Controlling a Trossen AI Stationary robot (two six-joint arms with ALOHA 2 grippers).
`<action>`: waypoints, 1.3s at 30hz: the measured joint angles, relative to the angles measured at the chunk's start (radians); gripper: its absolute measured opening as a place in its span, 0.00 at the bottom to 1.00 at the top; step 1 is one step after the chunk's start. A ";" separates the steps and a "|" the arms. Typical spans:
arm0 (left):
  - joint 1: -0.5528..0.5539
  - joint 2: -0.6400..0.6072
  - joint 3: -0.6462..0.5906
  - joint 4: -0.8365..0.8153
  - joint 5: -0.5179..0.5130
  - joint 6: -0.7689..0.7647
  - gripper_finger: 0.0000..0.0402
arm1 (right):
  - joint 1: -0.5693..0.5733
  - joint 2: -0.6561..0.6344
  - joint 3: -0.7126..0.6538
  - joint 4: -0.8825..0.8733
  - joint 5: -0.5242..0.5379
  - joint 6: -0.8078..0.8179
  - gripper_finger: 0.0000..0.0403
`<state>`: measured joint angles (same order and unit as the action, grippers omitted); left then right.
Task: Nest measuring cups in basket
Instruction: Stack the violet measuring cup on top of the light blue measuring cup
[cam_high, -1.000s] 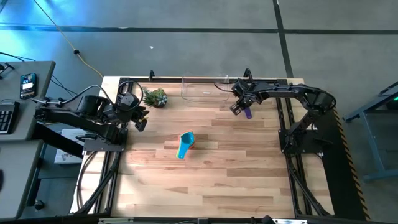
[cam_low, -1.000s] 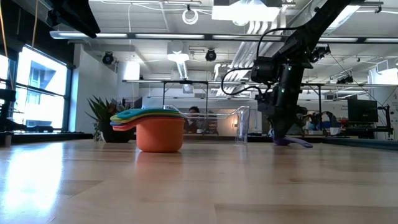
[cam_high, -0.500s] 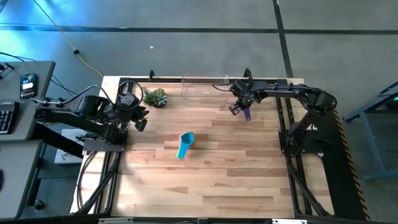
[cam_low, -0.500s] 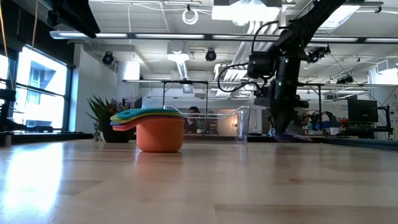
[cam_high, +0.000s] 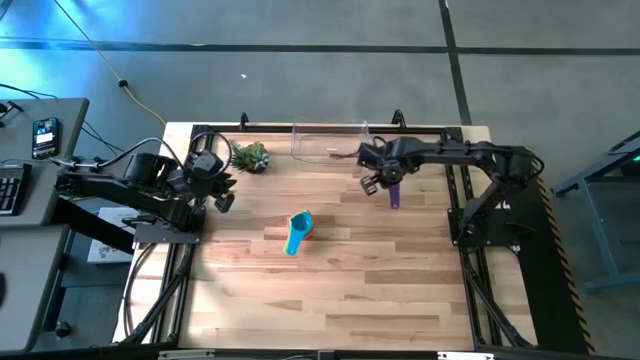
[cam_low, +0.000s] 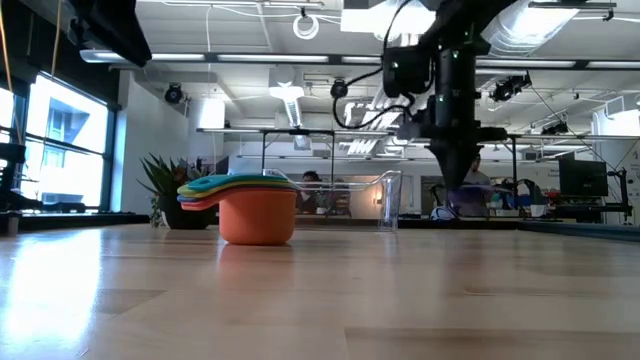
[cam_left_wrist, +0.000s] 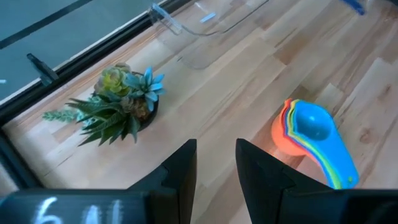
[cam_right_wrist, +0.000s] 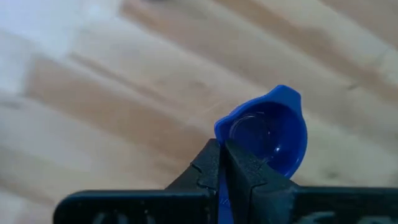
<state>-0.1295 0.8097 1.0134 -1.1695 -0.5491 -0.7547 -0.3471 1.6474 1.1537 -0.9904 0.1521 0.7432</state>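
Note:
The purple measuring cup (cam_right_wrist: 267, 134) is in my right gripper (cam_right_wrist: 221, 167), which is shut on it above the table's far right part, near the clear basket (cam_high: 328, 143). In the high view the cup (cam_high: 393, 192) shows just beside that gripper (cam_high: 378, 180). The other cups sit nested in one stack (cam_high: 298, 232), the orange one at the bottom on the table (cam_low: 258, 215) and the blue one on top (cam_left_wrist: 311, 130). My left gripper (cam_left_wrist: 216, 168) is open and waits at the table's left side (cam_high: 222, 196), touching nothing. My right gripper pinches the purple cup by its handle (cam_right_wrist: 219, 186) between the two shut fingers, which lie along the handle. The bowl (cam_right_wrist: 268, 132) sticks out past the fingertips with its opening toward the wrist camera. The cup is lifted clear of the table.
A small spiky plant (cam_high: 250, 156) stands at the far left, next to the basket's left end. The basket stands against the table's far edge (cam_left_wrist: 205, 31). Bare wood lies between the stack and the near edge.
My right gripper has moved slightly toward the near edge, away from the far right corner, and has turned. It has risen, and the purple cup has come up off the table with it. The stack and my left arm have kept still.

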 joint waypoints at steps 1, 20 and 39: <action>0.000 0.000 0.000 -0.009 0.000 0.008 0.26 | 0.027 0.000 0.010 -0.003 -0.004 0.045 0.00; 0.000 0.000 0.000 -0.038 0.211 0.333 0.26 | 0.471 0.096 0.328 0.014 0.186 0.757 0.00; 0.000 0.000 0.000 -0.046 0.217 0.366 0.26 | 0.518 0.542 0.891 -0.001 0.260 0.829 0.00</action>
<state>-0.1292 0.8097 1.0134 -1.2160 -0.3321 -0.3885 0.1707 2.1893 2.0452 -0.9915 0.4124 1.5722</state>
